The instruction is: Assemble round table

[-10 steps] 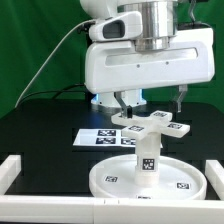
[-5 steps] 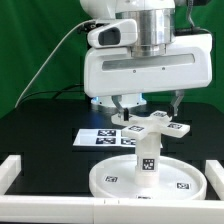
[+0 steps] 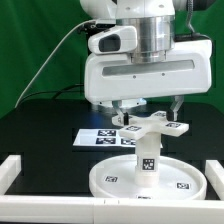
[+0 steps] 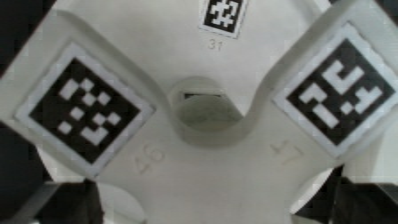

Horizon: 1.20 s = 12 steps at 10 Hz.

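The large flat round disc (image 3: 105, 182) lies on the black table at the front. The short thick leg (image 3: 147, 156) stands upright on its middle. The cross-shaped base (image 3: 150, 124) sits on top of the leg, its tagged arms spread level. My gripper (image 3: 149, 109) hangs just above the base and is open, one finger (image 3: 120, 110) behind the arm on the exterior view's left and the other beyond the arm on its right. Neither finger visibly touches it. In the wrist view the base (image 4: 199, 150) fills the picture, an open notch (image 4: 199, 108) between two tagged arms.
The marker board (image 3: 93, 138) lies flat behind the disc on the exterior view's left. A white border rim (image 3: 12, 172) runs along the table's front and both sides. A green backdrop and a cable are behind the arm.
The gripper has come down towards the cross-shaped base, still open. The disc and leg have not moved.
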Tool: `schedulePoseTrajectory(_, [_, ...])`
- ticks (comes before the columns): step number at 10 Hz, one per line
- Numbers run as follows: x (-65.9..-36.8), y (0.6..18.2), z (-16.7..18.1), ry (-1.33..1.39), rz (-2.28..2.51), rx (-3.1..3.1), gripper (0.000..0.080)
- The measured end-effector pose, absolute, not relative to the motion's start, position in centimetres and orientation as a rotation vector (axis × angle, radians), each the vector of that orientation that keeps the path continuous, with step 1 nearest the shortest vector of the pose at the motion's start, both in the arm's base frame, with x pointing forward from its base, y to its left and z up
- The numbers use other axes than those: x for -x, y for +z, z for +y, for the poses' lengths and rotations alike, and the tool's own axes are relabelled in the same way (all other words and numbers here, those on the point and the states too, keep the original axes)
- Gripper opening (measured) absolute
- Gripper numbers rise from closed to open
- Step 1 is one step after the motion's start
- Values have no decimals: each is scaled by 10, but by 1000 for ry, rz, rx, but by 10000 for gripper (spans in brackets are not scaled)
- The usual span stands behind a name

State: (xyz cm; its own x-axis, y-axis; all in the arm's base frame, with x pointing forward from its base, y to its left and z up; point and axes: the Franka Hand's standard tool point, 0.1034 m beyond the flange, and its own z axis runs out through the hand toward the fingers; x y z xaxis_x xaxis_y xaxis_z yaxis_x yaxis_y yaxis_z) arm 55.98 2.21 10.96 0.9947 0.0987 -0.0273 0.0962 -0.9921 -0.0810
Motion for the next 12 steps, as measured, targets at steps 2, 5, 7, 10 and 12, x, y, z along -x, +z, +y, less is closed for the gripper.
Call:
schedulePoseTrajectory(2, [-560, 108, 23, 50, -150, 3058, 649])
schedulePoseTrajectory(5, [-560, 108, 22, 51, -113, 3059, 435])
schedulePoseTrajectory(7, [-560, 108, 23, 56, 10, 3062, 437])
schedulePoseTrajectory(10, [-562, 108, 28, 59, 523, 3024, 437])
schedulePoseTrajectory(12, [-561, 107, 29, 69, 847, 2954, 439])
